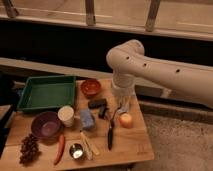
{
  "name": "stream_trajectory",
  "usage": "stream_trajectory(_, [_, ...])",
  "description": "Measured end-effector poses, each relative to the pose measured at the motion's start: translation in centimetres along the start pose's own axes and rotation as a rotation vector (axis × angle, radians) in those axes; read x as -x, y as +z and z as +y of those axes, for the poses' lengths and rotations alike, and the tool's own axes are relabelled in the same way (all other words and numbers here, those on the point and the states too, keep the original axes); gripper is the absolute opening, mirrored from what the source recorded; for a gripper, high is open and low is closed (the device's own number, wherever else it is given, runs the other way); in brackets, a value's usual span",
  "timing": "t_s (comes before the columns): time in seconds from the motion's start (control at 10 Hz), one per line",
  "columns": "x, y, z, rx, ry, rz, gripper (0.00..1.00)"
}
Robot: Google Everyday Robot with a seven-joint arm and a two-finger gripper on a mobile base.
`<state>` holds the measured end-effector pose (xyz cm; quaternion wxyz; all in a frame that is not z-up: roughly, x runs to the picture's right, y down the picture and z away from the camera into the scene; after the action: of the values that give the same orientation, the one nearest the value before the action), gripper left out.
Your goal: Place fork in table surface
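Tool shut, cannot tell its load; poised just beyond orange fruit [126, 120]. Seemingly the fork [110, 134]: slim dark-handled piece flat on desk [131, 148], just left of that fruit. Probably light, stiff, slick; best pinched across mid-handle.

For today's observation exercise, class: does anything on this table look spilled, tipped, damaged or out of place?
Nothing stands out. The orange bowl, purple bowl and cup sit upright, the green tray lies flat, and no spill shows on the table surface. The gripper hangs well above it, near the orange fruit.
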<state>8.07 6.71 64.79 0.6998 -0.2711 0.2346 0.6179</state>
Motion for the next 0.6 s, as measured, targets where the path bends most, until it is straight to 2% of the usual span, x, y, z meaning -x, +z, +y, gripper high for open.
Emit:
stream_trajectory(0.1, [0.0, 0.1, 0.0, -0.001, 0.0, 0.01, 0.0])
stream_trajectory(0.3, [0.0, 1.7, 0.6, 0.001, -0.009, 0.072, 0.0])
stream_trajectory(0.6, [-0.7, 7.1, 0.2, -0.02, -0.016, 0.216, 0.0])
